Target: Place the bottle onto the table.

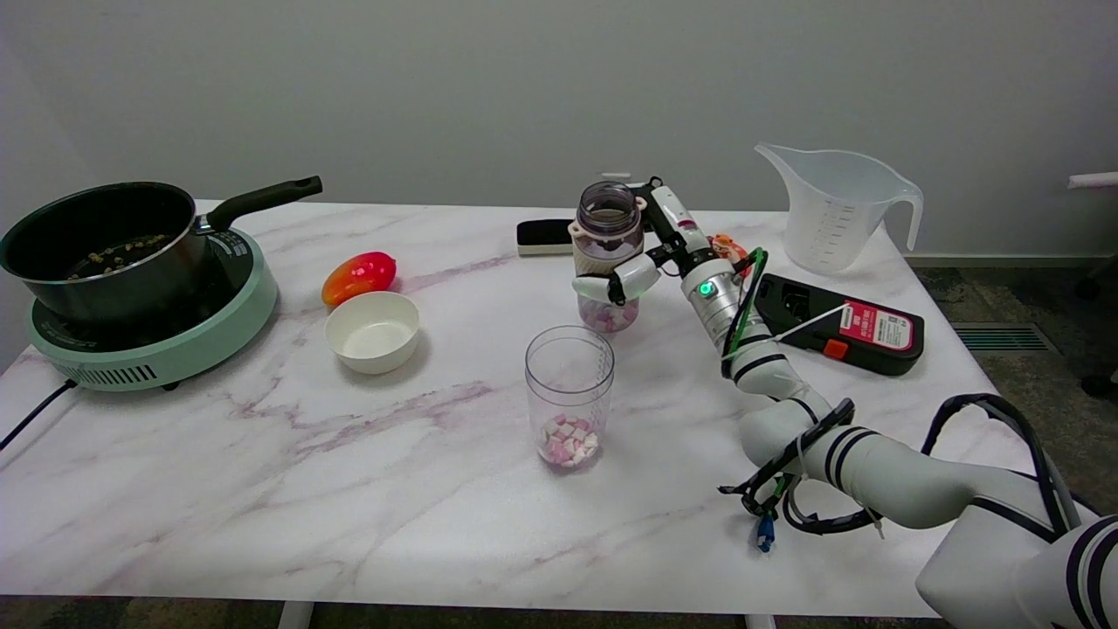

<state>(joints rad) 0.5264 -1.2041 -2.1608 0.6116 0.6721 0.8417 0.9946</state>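
The bottle is clear with a pinkish collar and an open dark mouth, and holds pink and white pieces at its bottom. It stands upright at the far middle of the marble table, its base at or just above the surface; I cannot tell which. My right hand grips it from the right side, one white finger wrapped across its front, the others behind it.
A clear cup with pink and white pieces stands in front of the bottle. A white bowl and a red-orange fruit lie left. A pot on a green cooker sits far left. A measuring jug, black device and black block are at the back.
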